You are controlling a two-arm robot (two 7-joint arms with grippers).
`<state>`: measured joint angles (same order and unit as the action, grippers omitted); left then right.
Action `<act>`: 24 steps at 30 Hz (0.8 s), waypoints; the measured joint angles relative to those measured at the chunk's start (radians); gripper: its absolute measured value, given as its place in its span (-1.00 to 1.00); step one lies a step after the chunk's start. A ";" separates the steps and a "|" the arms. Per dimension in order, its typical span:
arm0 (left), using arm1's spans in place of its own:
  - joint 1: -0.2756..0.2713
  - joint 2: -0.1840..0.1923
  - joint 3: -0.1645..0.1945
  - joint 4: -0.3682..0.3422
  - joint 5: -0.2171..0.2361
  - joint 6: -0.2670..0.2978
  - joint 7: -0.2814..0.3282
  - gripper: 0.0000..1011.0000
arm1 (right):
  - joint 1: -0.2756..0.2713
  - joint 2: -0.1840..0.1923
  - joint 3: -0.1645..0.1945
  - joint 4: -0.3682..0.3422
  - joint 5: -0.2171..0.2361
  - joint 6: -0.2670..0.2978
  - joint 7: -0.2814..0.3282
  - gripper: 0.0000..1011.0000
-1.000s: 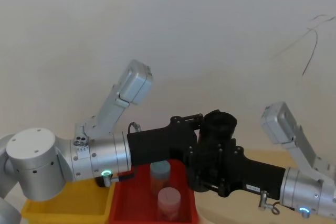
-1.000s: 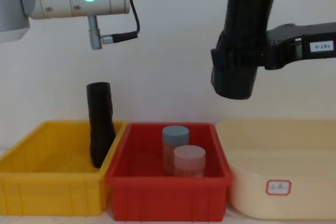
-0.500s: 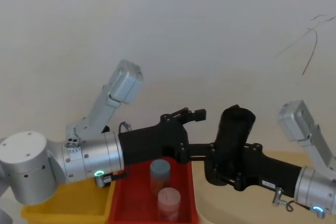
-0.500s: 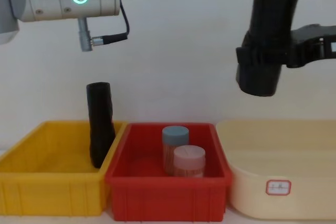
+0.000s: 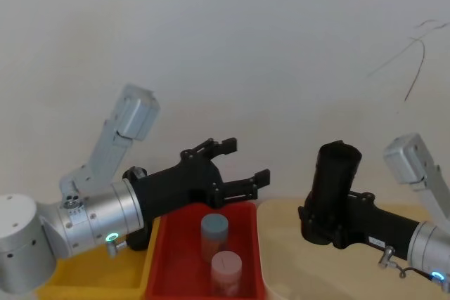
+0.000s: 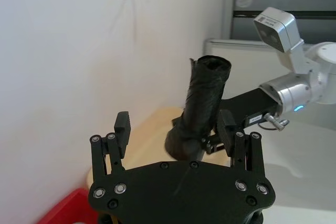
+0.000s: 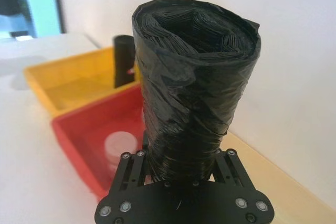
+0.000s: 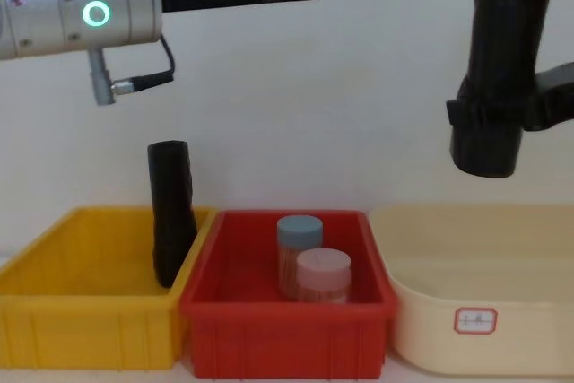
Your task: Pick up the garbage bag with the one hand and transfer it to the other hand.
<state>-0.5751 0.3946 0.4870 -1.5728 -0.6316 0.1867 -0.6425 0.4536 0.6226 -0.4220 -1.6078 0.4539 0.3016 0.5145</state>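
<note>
1. A spare black roll (image 8: pixel 170 213) stands upright at the right end of the yellow bin (image 8: pixel 81 329).
2. The left pincer (image 5: pixel 241 161), fingers spread wide and empty, hangs above the red bin (image 8: pixel 287 338), which holds two lidded jars (image 8: pixel 300 253).
3. The right pincer (image 5: pixel 323 220) clamps the garbage bag (image 5: pixel 333 177) near its lower end, upright above the cream tub (image 8: pixel 502 347).

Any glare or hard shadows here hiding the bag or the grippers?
Head view: soft even light, no hard shadows; the open left gripper and the right gripper, shut on the garbage bag, stand out plainly. Chest view: the bag is a flat dark shape against the bright wall; the green ring light glows without flare. Right wrist view: mild sheen on the bag's folds.
</note>
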 joint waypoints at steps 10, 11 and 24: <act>0.067 0.008 -0.029 -0.013 0.004 -0.025 0.104 0.98 | 0.035 -0.025 -0.006 0.066 -0.038 0.042 -0.065 0.01; 0.071 0.008 -0.030 -0.013 0.006 -0.026 0.114 0.98 | 0.037 -0.027 -0.006 0.070 -0.041 0.044 -0.068 0.01; 0.111 0.009 -0.040 -0.006 0.026 -0.034 0.200 0.98 | 0.060 -0.044 -0.011 0.114 -0.065 0.066 -0.103 0.58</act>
<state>-0.4636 0.4040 0.4467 -1.5785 -0.6055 0.1526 -0.4423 0.5141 0.5790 -0.4329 -1.4933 0.3885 0.3681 0.4117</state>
